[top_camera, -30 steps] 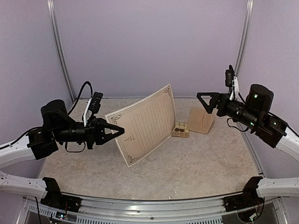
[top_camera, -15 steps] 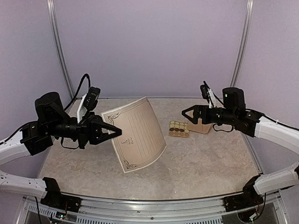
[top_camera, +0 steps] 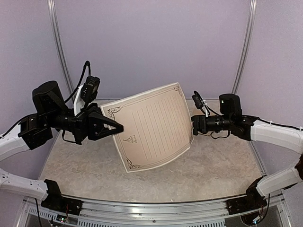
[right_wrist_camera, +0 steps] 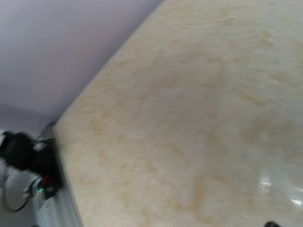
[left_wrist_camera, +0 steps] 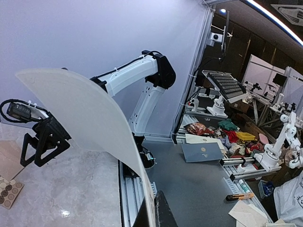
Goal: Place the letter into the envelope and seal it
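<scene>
The letter [top_camera: 154, 126] hangs in the air over the middle of the table, its bordered, ruled face toward the top camera. My left gripper [top_camera: 118, 126] is shut on its left edge. The left wrist view shows the black fingers [left_wrist_camera: 163, 215] pinching the sheet's edge, and the plain white reverse [left_wrist_camera: 85, 113] curving away. My right gripper [left_wrist_camera: 41, 149] stands open behind the sheet's far edge, not touching it. From above, its fingers are hidden behind the letter, and only the right arm [top_camera: 222, 122] shows. The tan envelope [left_wrist_camera: 5, 158] peeks in at the left wrist view's left edge.
A card of round gold and brown stickers [left_wrist_camera: 8, 191] lies on the marble table beside the envelope. The right wrist view shows mostly bare tabletop [right_wrist_camera: 180, 123] and a wall. A metal rail [top_camera: 151, 208] runs along the near edge, with frame posts [top_camera: 59, 52] at the back corners.
My left gripper has raised the letter and turned its printed face toward the top camera. The right arm has swung left and lower, behind the sheet's right edge. The sheet now covers the stickers.
</scene>
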Controlling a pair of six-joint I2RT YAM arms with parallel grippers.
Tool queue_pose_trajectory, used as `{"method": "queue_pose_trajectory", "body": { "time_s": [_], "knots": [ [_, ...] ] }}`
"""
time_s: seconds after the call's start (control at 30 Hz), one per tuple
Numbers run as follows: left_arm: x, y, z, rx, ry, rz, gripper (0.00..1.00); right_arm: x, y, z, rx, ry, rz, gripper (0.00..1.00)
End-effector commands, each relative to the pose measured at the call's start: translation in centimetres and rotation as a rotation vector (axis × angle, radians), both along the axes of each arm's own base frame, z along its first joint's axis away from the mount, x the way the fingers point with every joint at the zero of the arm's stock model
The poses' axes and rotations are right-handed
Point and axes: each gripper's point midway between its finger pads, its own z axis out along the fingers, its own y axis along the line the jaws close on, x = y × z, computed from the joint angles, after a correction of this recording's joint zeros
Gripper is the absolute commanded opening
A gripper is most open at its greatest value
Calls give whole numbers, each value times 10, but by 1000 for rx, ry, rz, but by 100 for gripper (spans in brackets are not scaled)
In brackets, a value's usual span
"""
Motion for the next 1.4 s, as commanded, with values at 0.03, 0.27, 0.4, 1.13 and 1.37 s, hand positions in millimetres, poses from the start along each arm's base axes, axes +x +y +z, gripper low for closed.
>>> {"method": "queue_pose_trajectory", "body": {
  "time_s": [0.03,0.27,0.4,1.13,1.37],
  "knots": [
    [-2,-3,4,-22,-35,-20,0,-34,20,27,114,-54,221,99],
    [45,1,-22,43,35,173,0,-80,20,70,241,-133,399,100],
    [61,3,-36,72,80,229,0,-98,21,86,274,-161,452,100],
    [96,5,-56,114,209,340,0,-150,33,107,321,-236,635,99],
    [91,3,-52,95,225,303,0,-156,50,100,298,-239,678,100]
  ]
}}
